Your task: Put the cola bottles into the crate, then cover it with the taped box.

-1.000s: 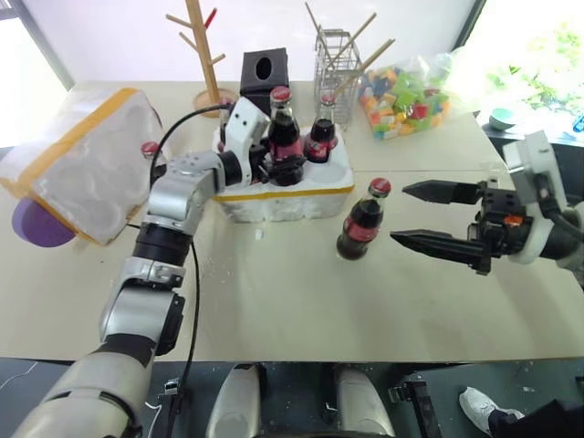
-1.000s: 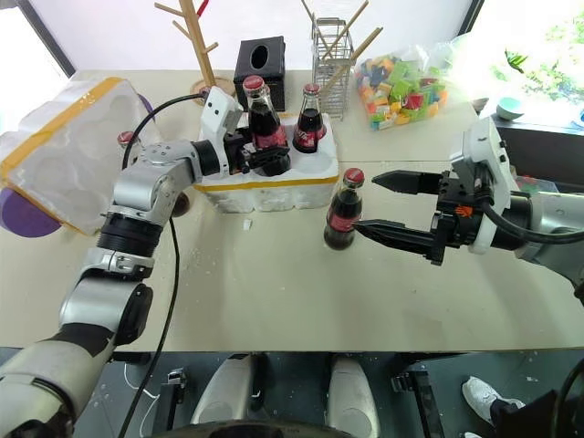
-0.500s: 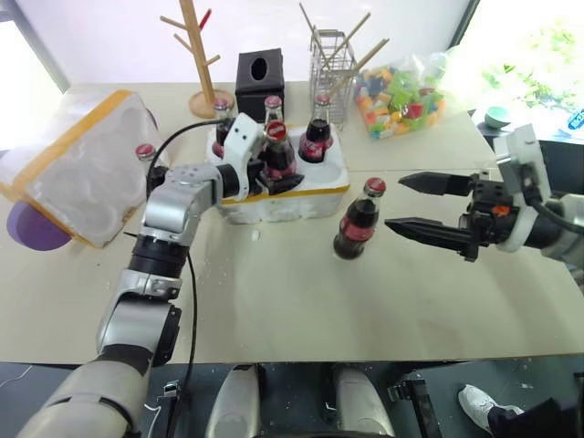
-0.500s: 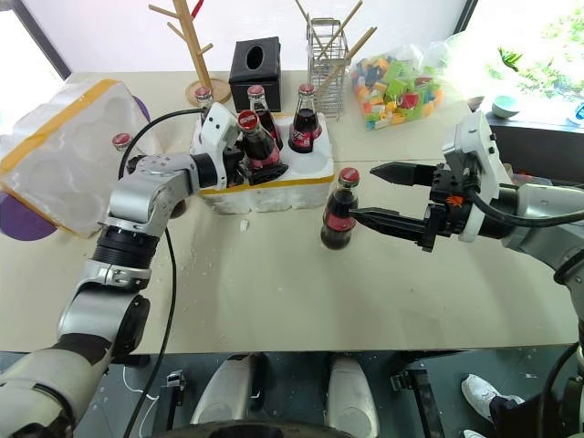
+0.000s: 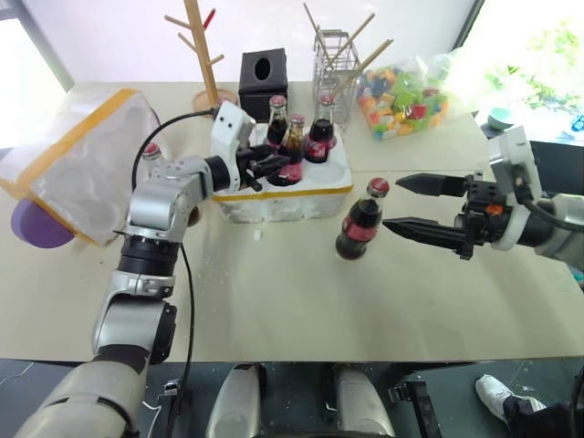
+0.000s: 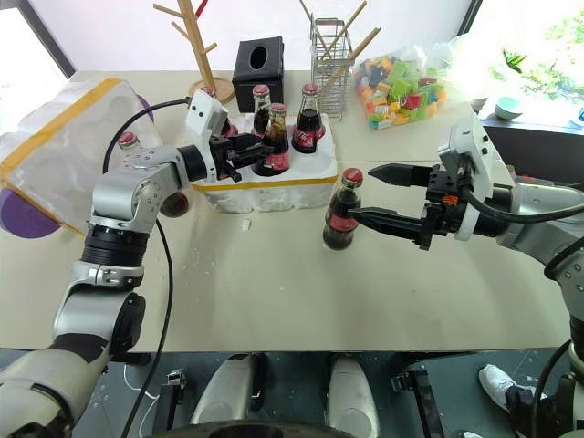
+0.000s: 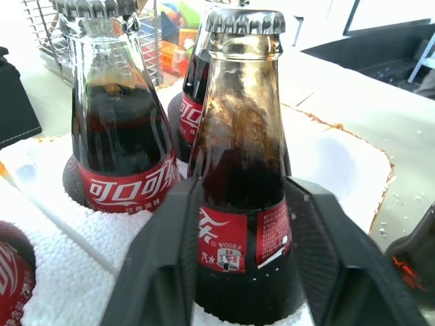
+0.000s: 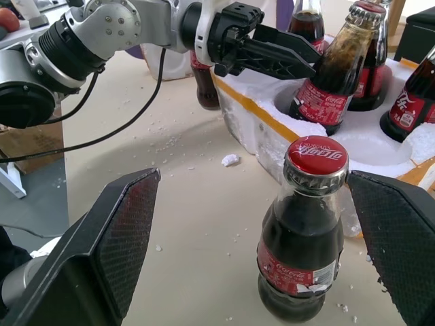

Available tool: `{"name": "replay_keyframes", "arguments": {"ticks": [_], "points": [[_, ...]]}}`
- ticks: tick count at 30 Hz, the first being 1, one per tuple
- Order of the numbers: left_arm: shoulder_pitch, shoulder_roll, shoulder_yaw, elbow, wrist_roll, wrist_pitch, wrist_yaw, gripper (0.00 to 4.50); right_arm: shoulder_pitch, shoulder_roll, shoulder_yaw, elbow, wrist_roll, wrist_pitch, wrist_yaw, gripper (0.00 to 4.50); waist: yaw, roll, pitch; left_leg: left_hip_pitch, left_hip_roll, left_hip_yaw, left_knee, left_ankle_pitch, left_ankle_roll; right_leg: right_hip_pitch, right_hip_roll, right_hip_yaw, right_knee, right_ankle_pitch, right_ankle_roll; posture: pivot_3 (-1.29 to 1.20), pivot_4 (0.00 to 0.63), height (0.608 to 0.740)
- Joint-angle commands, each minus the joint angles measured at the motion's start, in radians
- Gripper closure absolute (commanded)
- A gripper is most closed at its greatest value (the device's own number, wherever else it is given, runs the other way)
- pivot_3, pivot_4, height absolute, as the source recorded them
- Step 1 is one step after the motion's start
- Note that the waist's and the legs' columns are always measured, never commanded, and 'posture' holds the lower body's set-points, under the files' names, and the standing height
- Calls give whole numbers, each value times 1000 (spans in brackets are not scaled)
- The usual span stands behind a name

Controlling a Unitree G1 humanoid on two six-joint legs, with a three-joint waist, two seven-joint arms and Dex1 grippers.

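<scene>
Left black two-fingered gripper [image 5: 274,167] reaches over the crate, fingers partly apart; right black two-fingered gripper [image 5: 408,206] level, fingers spread wide.

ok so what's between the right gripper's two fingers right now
Nothing; a cola bottle stands upright on the table just beyond the open fingers of the right gripper, untouched by either; the right wrist view shows the gaps.

Along the far edge of the table [image 5: 274,301] are set: wooden peg stand [image 5: 203,50], black tissue box [image 5: 264,71], wire basket [image 5: 336,57] holding sticks, bag of coloured blocks [image 5: 406,96].
</scene>
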Motion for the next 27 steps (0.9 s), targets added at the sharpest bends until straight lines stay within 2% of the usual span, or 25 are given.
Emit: {"name": "replay_keyframes", "arguments": {"ticks": [1,3,7,12,16,18,21,27], "points": [[5,37,18,-71,-10,-2,-12,2321,-11,0,-41,-24,17,-9,0,0,-1,0,0,0,0,0,0,0,0,0,0,0,0,0,0,0,150,740],[27,65,40,-126,-35,22,-21,2321,-5,-4,-45,-26,17,-7,0,0,-3,0,0,0,0,0,0,0,0,0,0,0,0,0,0,0,150,740],[128,164,163,-351,-182,150,-56,2321,2,-21,-56,-19,15,-1,17,0,-12,0,0,1,1,0,-3,0,0,-1,0,0,0,0,0,0,150,740],[303,301,363,-615,-403,303,-87,2321,-5,-24,-46,6,0,-4,36,0,-26,0,0,1,1,0,-3,0,0,-1,0,0,0,0,0,0,150,740],[455,404,548,-721,-505,385,-64,2321,-11,-16,-30,19,-10,-12,55,0,-27,0,0,2,1,0,-3,0,0,-1,0,1,0,-2,-4,0,150,740],[524,436,629,-741,-526,408,-33,2321,-19,-10,-17,28,-21,-18,65,0,-27,0,0,2,1,1,-3,0,0,-1,0,2,0,-2,-4,0,150,740],[636,448,703,-744,-462,407,61,2321,-31,-5,0,41,-27,-19,86,0,-24,0,0,3,1,1,-3,0,0,0,0,2,0,-2,-5,0,150,740],[778,407,689,-665,-338,272,150,2321,-53,-13,23,41,-44,-24,129,0,-23,-1,0,4,1,2,-3,0,0,0,1,4,0,-2,-5,0,150,740]]}}
